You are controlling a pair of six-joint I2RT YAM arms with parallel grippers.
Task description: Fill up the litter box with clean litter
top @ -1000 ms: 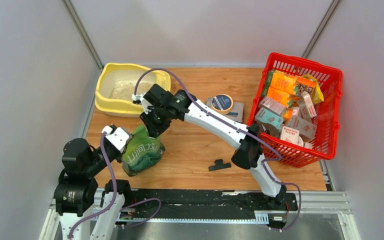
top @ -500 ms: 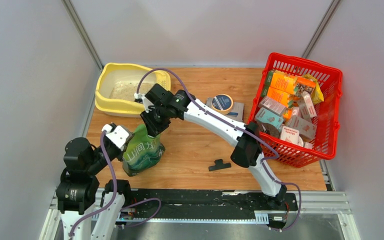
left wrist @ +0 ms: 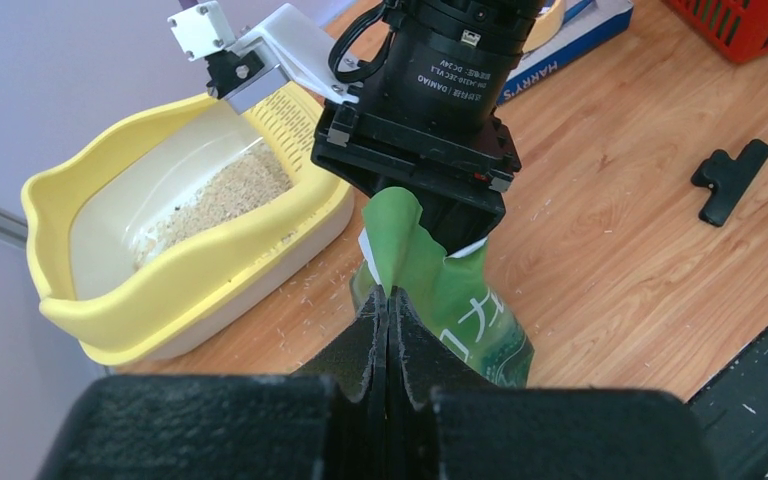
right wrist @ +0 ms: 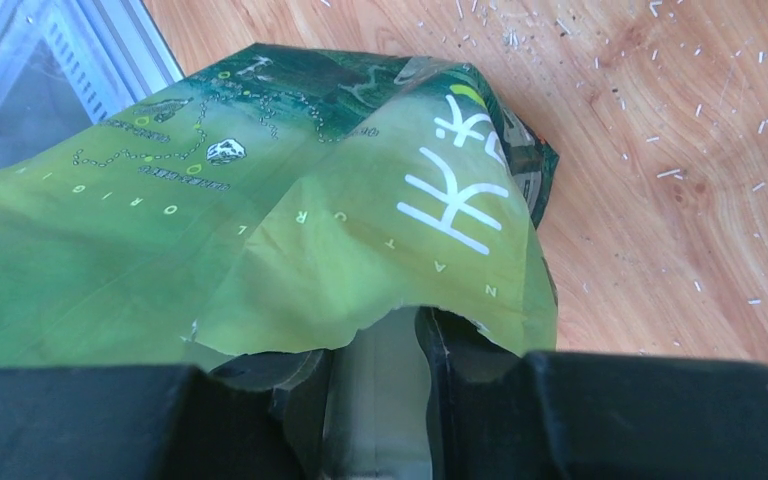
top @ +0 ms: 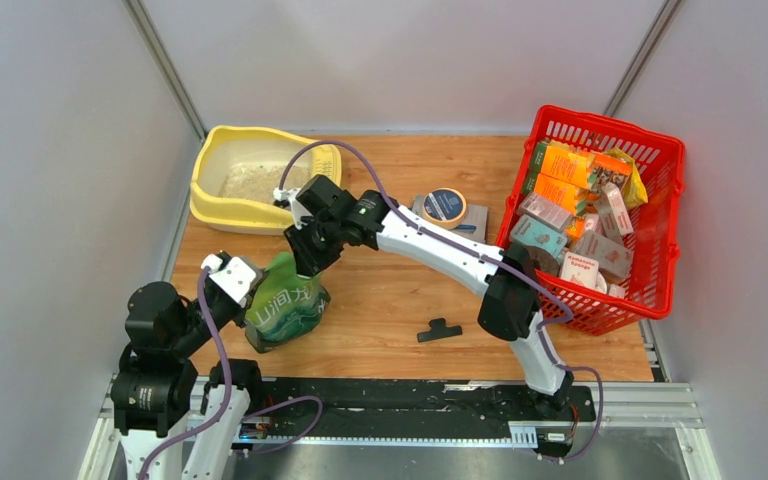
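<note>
The left claw [left wrist: 388,312] is pinched fully closed on one edge of the green pouch [top: 285,312]. The right claw [right wrist: 380,358], partly closed, grips the pouch's torn top. The pouch stands on the counter [top: 390,300] at lower left of the overhead view, just below the litter box [top: 210,170]. If the claws pull unevenly, the thin film could rip or slip and spill granules short of the box. The box holds only a thin patch of litter [top: 250,183]. The red basket [top: 600,122] at right is packed with cartons [top: 572,225].
</note>
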